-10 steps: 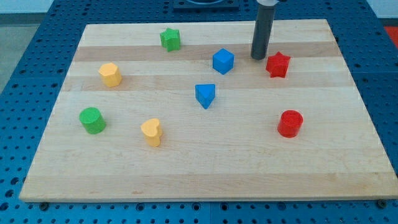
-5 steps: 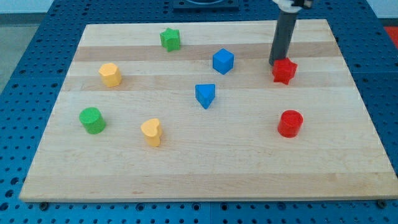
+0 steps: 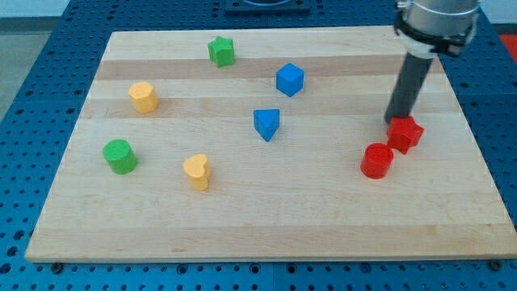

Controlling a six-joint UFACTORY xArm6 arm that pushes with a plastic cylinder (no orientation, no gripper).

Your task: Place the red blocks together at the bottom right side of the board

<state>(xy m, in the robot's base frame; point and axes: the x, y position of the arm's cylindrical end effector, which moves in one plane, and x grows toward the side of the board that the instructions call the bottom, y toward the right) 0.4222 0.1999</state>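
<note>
- Red star block (image 3: 405,134) sits at the board's right side, touching the red cylinder (image 3: 376,160) just below-left of it.
- My tip (image 3: 397,121) rests against the star's upper-left edge; I have no claw, only the rod.
- Blue cube (image 3: 289,79) and blue triangular block (image 3: 266,124) lie near the view's middle.
- Wooden board (image 3: 258,226) carries them all.
</note>
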